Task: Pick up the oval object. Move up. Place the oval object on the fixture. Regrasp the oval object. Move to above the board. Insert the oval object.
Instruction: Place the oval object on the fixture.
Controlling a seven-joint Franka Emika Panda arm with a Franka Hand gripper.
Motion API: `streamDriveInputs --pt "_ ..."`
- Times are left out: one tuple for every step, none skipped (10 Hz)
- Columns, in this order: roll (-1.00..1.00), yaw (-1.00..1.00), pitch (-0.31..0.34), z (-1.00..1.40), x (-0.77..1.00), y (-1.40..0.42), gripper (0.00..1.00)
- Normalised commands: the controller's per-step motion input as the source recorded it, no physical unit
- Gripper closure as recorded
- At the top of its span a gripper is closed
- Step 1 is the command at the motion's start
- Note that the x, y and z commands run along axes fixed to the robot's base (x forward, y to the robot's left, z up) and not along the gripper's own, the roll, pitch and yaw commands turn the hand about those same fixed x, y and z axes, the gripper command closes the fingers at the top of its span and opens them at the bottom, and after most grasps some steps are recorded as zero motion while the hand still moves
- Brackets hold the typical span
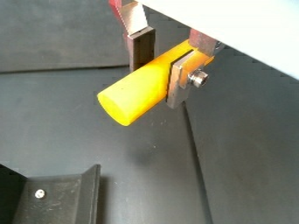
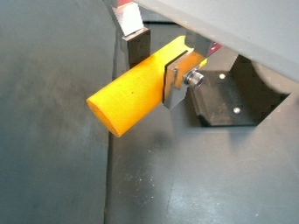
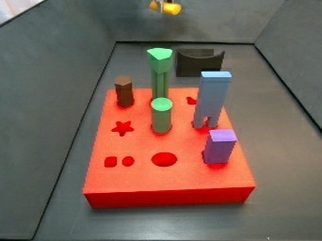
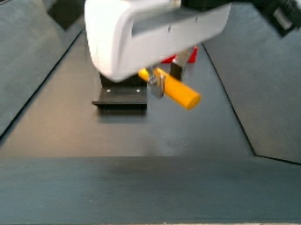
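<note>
My gripper (image 1: pixel 163 61) is shut on the oval object (image 1: pixel 128 92), a smooth yellow-orange peg that sticks out sideways from between the silver fingers (image 1: pixel 179 80). Both wrist views show this grasp near one end of the peg (image 2: pixel 128 101). In a side view the gripper (image 4: pixel 157 77) hangs in the air with the peg (image 4: pixel 180 90) just beside and above the dark fixture (image 4: pixel 121 95). The fixture also shows below in the wrist views (image 1: pixel 59 197) (image 2: pixel 233 101). The red board (image 3: pixel 164 174) lies nearer the front, the peg (image 3: pixel 168 8) high behind it.
On the board stand two green pegs (image 3: pixel 160 116), a blue block (image 3: pixel 214 99), a purple block (image 3: pixel 221 147) and a brown peg (image 3: pixel 123 90). Star, round and small square holes (image 3: pixel 164 158) are open on its top. Dark walls slope in at both sides.
</note>
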Motion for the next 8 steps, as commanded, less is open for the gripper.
streamDriveInputs --pt "0.10 0.03 0.097 0.75 -0.02 -0.02 1.00" --pt "0.10 0.03 0.097 0.62 -0.02 -0.01 1.00" --pt "0.10 0.03 0.106 0.44 -0.01 -0.01 1.00" --pt "0.09 0.03 0.110 0.30 0.00 -0.01 1.00" --pt "0.09 0.03 0.117 0.20 0.00 -0.01 1.00" --pt "0.08 -1.00 -0.100 0.04 0.25 -1.00 1.00" --pt "0.08 -1.00 -0.104 0.03 0.26 -1.00 1.00" --pt "0.10 -1.00 -0.116 0.03 0.23 -1.00 1.00"
